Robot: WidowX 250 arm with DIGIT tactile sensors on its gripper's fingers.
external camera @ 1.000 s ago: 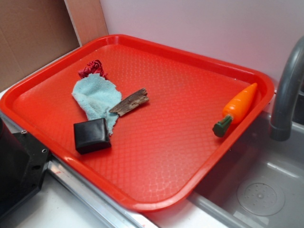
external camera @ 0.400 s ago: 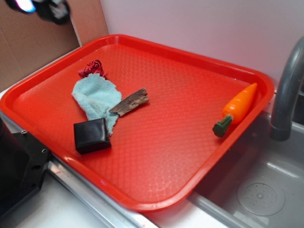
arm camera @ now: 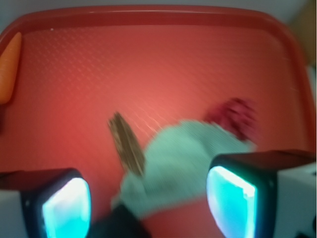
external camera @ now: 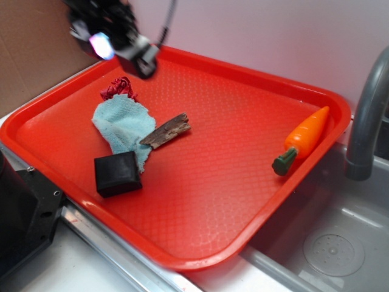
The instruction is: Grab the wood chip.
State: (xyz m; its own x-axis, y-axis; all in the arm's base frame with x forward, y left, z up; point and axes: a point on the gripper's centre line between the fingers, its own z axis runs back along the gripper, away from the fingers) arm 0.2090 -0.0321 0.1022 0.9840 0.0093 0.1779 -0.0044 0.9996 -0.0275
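Black block [external camera: 117, 173]: nearest the exterior camera, lower left of the frame, sitting on the red tray [external camera: 231, 201] and touching the near edge of the cloth.
Cloth [external camera: 124, 125]: a crumpled light-blue rag left of centre, with a dark-red bunched piece [external camera: 118, 87] at its far end.
Wood chip [external camera: 165, 131]: lies flat on the tray just right of the cloth, its near end against or just over the cloth's edge; in the wrist view it shows as a blurred brown sliver [arm camera: 127, 144], lower centre and left of the cloth.
Carrot toy [external camera: 302, 139]: at the right side of the tray, well apart from the chip, no part of the task.
Gripper [external camera: 121, 42]: blurred at the upper left of the exterior frame, above the tray's far-left corner and clear of everything on it; in the wrist view its two fingers [arm camera: 67, 206] stand spread wide with nothing between them.
Done: nothing visible as yet; the chip rests untouched on the tray.
Left: by my reading, the whole grab: bring the jaws over the chip, line them up across its narrow width, descend, close and lift.
Risk: the cloth lies so close that a finger may catch it along with the chip.
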